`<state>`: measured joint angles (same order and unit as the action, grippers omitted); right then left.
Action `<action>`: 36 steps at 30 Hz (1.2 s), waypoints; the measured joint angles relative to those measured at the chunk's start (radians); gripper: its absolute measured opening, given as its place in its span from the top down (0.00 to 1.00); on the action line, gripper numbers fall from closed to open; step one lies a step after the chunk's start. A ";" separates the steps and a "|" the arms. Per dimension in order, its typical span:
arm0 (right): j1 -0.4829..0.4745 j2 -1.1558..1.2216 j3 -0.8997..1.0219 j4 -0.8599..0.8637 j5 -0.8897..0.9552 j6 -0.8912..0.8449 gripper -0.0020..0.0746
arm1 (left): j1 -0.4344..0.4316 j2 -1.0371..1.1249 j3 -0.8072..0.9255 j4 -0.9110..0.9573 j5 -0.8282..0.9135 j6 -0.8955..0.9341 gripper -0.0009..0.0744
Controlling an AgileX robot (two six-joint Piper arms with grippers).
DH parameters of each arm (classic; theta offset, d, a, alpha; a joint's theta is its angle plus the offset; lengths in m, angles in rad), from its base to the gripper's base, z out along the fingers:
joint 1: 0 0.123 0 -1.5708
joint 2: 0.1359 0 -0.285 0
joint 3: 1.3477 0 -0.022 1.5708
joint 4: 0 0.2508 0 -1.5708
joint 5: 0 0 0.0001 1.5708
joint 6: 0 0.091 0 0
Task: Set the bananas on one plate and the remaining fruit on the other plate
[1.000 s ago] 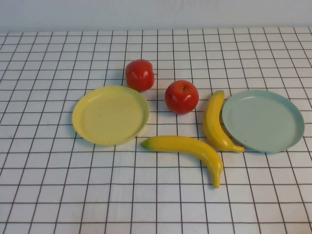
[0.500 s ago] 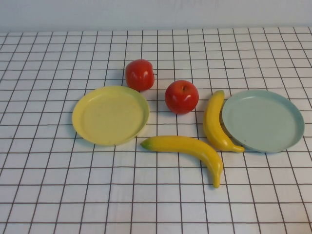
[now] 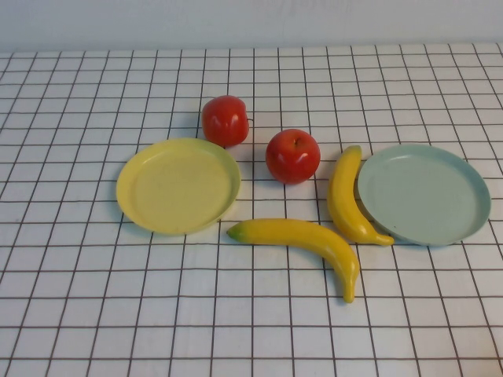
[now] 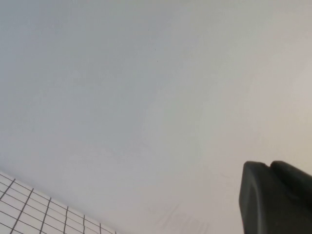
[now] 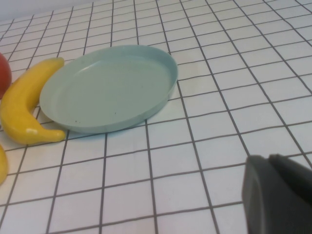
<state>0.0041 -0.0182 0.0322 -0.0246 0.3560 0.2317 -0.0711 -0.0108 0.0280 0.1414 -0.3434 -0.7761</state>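
Bananas (image 3: 302,236) and red fruit (image 3: 292,155) are seen on the worktop (image 3: 78,298) between yellow plate (image 3: 178,185) and blue-green plate (image 3: 423,193), well apart from left gripper (image 4: 275,197) and right gripper (image 5: 278,195); both jaws are shut and empty.

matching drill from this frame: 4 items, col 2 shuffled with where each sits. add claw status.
Column 1
1. yellow plate
2. blue-green plate
3. apple with stem dimple
4. long banana

Column 2
A. between the two plates, behind the long banana
B. robot's right side, a banana against its rim
C. nearest the robot, in front of the apple
D. robot's left side, empty

Pairs: 1-D, 2-B, 3-A, 4-C

Left claw faces the wall; right claw hangs over the cloth near the blue-green plate. Neither holds anything visible.
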 joint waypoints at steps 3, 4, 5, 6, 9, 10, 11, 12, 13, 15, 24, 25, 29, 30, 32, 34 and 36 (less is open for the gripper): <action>0.000 0.000 0.000 0.000 0.000 0.000 0.99 | 0.000 0.000 0.000 0.000 0.004 -0.036 0.99; 0.000 0.000 0.000 0.000 0.000 0.000 0.99 | 0.000 0.000 0.000 0.002 0.006 -0.048 0.99; 0.000 0.000 0.000 0.000 0.000 0.000 0.99 | 0.000 0.000 0.000 0.014 0.016 -0.063 0.99; 0.000 0.000 0.000 0.000 0.000 0.000 0.99 | 0.000 0.000 0.000 0.028 0.035 -0.081 0.99; 0.000 0.000 0.000 0.000 0.000 0.000 0.99 | 0.000 0.032 -0.049 0.124 0.267 -0.168 0.99; 0.000 0.000 0.000 0.000 0.000 0.000 0.99 | -0.002 0.062 -0.082 0.163 0.353 -0.174 0.99; 0.000 0.000 0.000 0.000 0.000 0.000 0.99 | -0.006 0.097 -0.119 0.199 0.423 -0.164 0.99; 0.000 0.000 0.000 0.000 0.000 0.000 0.99 | -0.013 0.128 -0.158 0.221 0.466 -0.143 0.99; 0.000 0.000 0.000 0.000 0.000 0.000 0.99 | -0.025 0.170 -0.199 0.239 0.501 -0.101 0.99; 0.000 0.000 0.000 0.000 0.000 0.000 0.99 | -0.054 0.252 -0.274 0.256 0.529 -0.014 0.99; 0.000 0.000 0.000 0.000 0.000 0.000 0.99 | -0.225 0.731 -0.573 0.271 0.571 0.229 0.99; 0.000 0.000 0.000 0.000 0.000 0.000 0.99 | -0.240 0.786 -0.599 0.271 0.576 0.248 0.99; 0.000 0.000 0.000 0.000 0.000 0.000 0.99 | -0.275 0.974 -0.673 0.252 0.583 0.353 0.99; 0.000 0.000 0.000 0.000 0.000 0.000 0.99 | -0.285 1.008 -0.694 0.224 0.583 0.406 0.99; 0.000 0.000 0.000 0.000 0.000 0.000 0.99 | -0.303 1.093 -0.751 0.090 0.606 0.568 0.97; 0.000 0.000 0.000 0.000 0.000 0.000 0.99 | -0.315 1.161 -0.802 -0.057 0.646 0.713 0.93; 0.000 0.000 0.000 0.000 0.000 0.000 0.99 | -0.321 1.256 -0.905 -0.247 0.736 0.940 0.84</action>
<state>0.0041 -0.0182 0.0322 -0.0246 0.3560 0.2317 -0.3919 1.2448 -0.8766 -0.1051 0.3929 0.1641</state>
